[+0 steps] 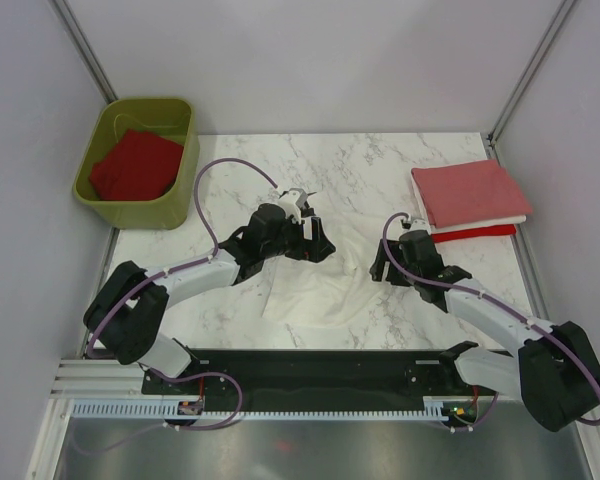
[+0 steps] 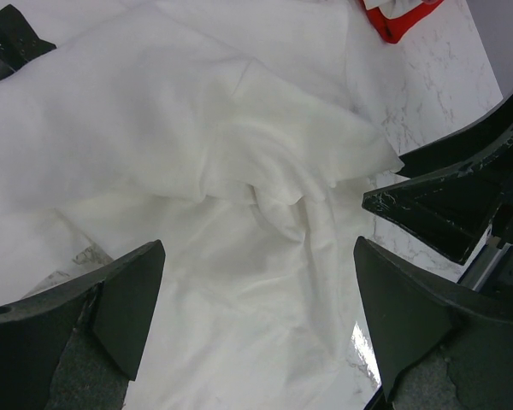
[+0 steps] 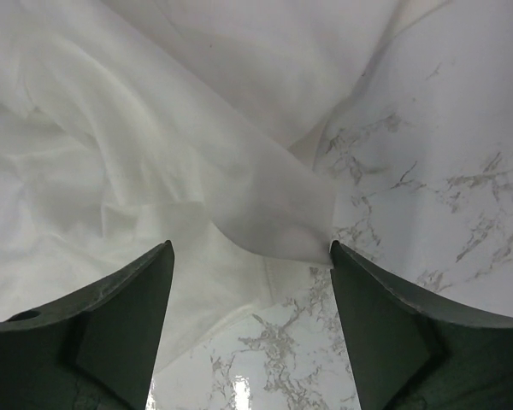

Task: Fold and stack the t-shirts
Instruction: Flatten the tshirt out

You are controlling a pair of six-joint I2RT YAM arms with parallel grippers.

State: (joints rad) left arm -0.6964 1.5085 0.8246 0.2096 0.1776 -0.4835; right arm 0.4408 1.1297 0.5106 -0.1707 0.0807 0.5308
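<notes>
A crumpled white t-shirt (image 1: pixel 320 292) lies on the marble table between both arms. My left gripper (image 1: pixel 315 240) is open just above its far left part; in the left wrist view (image 2: pixel 256 290) the cloth (image 2: pixel 197 154) lies bunched under the open fingers. My right gripper (image 1: pixel 383 268) is open at the shirt's right edge; the right wrist view (image 3: pixel 250 282) shows a loose corner of the cloth (image 3: pixel 265 213) between its fingers. A folded stack stands at the back right: a salmon pink shirt (image 1: pixel 468 192) on a white one (image 1: pixel 485 223) and a red one (image 1: pixel 475 233).
An olive-green tub (image 1: pixel 140 150) at the back left holds a red shirt (image 1: pixel 135 166). The right gripper's fingers (image 2: pixel 445 201) show in the left wrist view. Enclosure posts and walls frame the table (image 1: pixel 230 310).
</notes>
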